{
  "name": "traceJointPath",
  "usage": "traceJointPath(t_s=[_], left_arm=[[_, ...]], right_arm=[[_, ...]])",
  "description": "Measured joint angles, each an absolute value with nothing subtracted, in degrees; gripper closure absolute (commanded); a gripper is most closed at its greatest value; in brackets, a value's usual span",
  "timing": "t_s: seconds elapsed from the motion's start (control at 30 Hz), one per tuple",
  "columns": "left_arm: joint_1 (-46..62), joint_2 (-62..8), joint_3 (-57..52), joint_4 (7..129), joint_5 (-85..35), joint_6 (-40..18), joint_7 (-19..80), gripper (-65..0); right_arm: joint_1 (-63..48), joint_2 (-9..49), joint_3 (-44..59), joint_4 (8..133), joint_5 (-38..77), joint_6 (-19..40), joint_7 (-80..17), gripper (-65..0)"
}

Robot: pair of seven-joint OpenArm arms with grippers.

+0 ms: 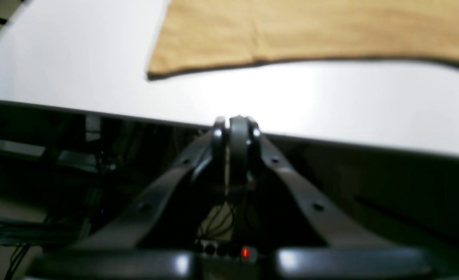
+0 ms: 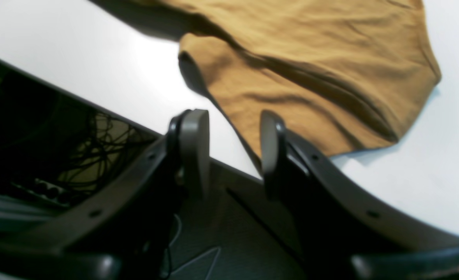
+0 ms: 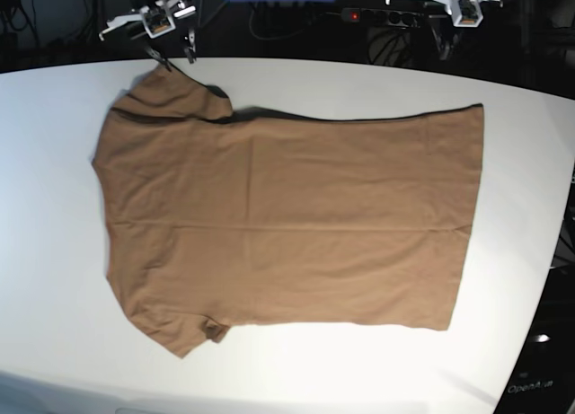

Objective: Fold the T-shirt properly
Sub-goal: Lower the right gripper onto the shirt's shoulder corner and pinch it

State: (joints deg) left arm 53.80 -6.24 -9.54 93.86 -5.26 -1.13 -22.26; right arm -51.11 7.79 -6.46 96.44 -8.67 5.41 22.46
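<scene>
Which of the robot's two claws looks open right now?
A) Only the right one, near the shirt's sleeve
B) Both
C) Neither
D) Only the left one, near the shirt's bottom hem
A. In the right wrist view the right gripper shows a clear gap between its fingers beside the sleeve of the T-shirt, while in the left wrist view the left gripper has its fingers pressed together, holding nothing.

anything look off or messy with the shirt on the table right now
Mostly tidy: the T-shirt lies spread flat on the white table. One oddity is the sleeve nearest the right pincer, which is bunched with deep creases, one edge lifted and casting a shadow. No damage shows, and nothing is spilled.
</scene>
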Motion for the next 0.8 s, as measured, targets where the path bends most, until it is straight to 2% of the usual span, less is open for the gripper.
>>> traceJointPath(t_s=[0.8], left_arm=[[53.5, -6.9, -10.0, 94.0, -8.4, -0.9, -21.6, -1.2]], right_arm=[[-44.1, 9.8, -6.2, 89.0, -8.9, 5.5, 21.0, -22.6]])
